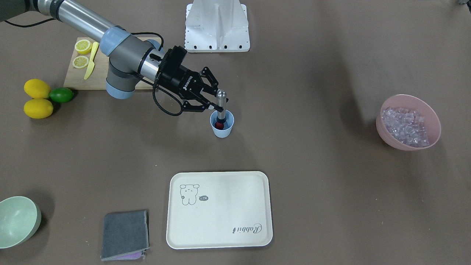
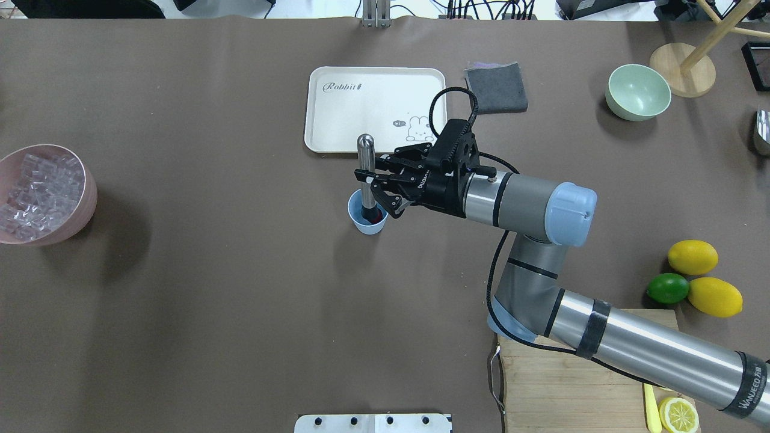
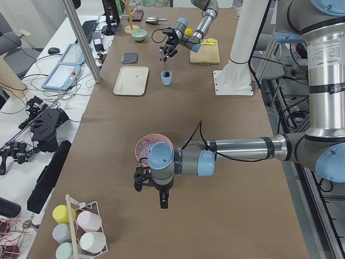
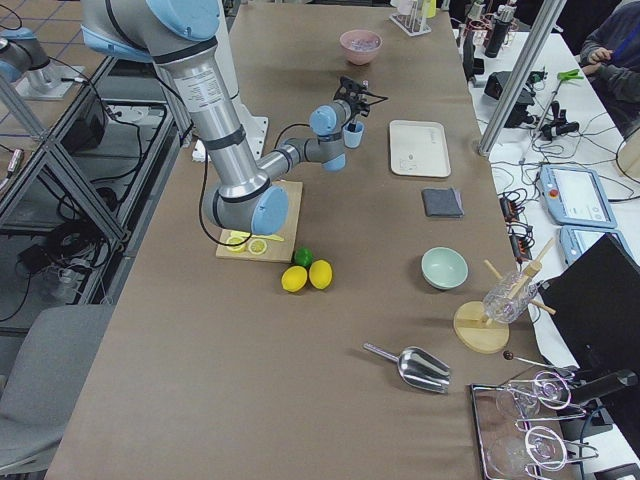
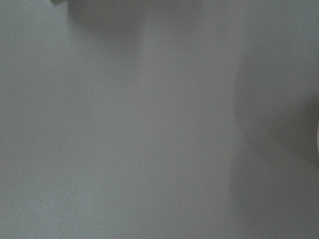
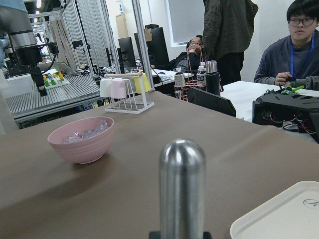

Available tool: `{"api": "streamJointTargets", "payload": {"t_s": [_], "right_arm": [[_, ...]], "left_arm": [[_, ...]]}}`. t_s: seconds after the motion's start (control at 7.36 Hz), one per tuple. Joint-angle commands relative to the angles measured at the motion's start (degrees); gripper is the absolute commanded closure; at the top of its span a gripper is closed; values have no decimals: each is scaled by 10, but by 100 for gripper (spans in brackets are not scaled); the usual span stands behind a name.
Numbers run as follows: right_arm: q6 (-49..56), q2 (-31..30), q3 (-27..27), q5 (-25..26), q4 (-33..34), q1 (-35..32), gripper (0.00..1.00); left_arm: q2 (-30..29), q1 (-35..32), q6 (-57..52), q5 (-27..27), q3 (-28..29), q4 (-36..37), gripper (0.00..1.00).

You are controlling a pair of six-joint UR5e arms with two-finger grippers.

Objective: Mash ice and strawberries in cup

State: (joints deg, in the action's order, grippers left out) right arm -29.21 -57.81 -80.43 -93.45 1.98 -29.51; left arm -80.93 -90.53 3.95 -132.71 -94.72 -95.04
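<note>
Gripping steel masher [image 1: 220,98] tight in my right claw [image 1: 219,108] | masher down in cup [image 1: 222,131] with strawberry [image 1: 219,125] | left claw [image 3: 163,204]: empty, can't tell if it's open or shut

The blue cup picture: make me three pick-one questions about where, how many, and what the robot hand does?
1. Where is the muddler's tip? A in the light-blue cup B on the tray C in the pink bowl
2. How many whole lemons by the lime? A one B two C four
3. The right gripper is: A open B shut on the muddler C holding the lime
Answers: A, its shaft stands in the cup; B, two yellow ones sit there; B, it clamps the shaft.
</note>
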Motion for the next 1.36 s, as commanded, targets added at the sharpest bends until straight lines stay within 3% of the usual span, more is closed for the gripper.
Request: {"api": "streamJointTargets", "payload": {"t_s": [0.0,0.95,1.22], "right_arm": [[-85,4,-148,5,341,-96,100],[-103,-34,-170,-20,439,-143,100],[-128,-38,-170,-20,441,-148,49]], "left_arm": [[1,0,0,0,3,-1,1],[0,0,0,0,0,-1,1],[0,0,1,0,1,-1,1]]}}
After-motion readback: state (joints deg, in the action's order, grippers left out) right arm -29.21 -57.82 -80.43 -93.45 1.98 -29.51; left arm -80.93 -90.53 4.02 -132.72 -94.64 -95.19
